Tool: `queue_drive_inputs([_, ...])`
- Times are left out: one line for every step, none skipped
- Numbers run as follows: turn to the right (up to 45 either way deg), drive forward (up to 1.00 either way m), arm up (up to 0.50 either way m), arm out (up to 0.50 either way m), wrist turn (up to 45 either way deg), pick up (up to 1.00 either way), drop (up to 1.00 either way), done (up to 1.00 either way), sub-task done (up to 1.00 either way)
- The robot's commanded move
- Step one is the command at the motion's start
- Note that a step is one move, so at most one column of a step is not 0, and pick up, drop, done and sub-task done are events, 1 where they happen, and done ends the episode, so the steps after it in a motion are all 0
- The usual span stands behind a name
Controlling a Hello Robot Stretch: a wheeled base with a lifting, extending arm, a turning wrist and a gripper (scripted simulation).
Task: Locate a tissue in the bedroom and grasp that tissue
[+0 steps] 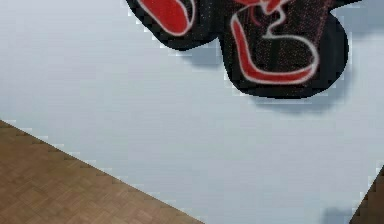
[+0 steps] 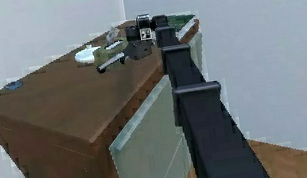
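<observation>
Arm side view: the arm [image 2: 200, 110] rises as a dark bar over a wooden dresser [image 2: 51, 94] with pale drawer fronts [image 2: 149, 138]. At the arm's far end we see a white square [image 2: 142, 34], and left of it the gripper [image 2: 116, 52] over the dresser top. A flat white thing [image 2: 86, 56] lies on that top just beside the gripper's far end, toward the view's left. Its colour and low, spread shape suit a tissue, so we judge it to be the task's thing, though it is too small for us to be sure.

The relation that matters is that the white thing lies leftward of the fingers [image 2: 109, 56] along the dresser top, and near them. We cannot tell whether they touch it, stand over it or stand beside it. It looks wider than tall, but we cannot make out any long axis. We cannot tell the state of the fingers, nor whether the gripper holds anything, since things rest on the surface at and behind it.

Also on the top are a small blue thing [image 2: 12, 86] near the left corner and a green thing [image 2: 183, 19] beyond the arm.

Forward view: a pale surface [image 1: 150, 100] bears two dark shapes [image 1: 285, 55] with red markings, and wooden floor [image 1: 50, 185] shows at lower left.
</observation>
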Motion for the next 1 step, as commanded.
queue_drive_inputs([0.0,0.0,0.0,0.0,0.0,1.0,0.0,0.0,0.0])
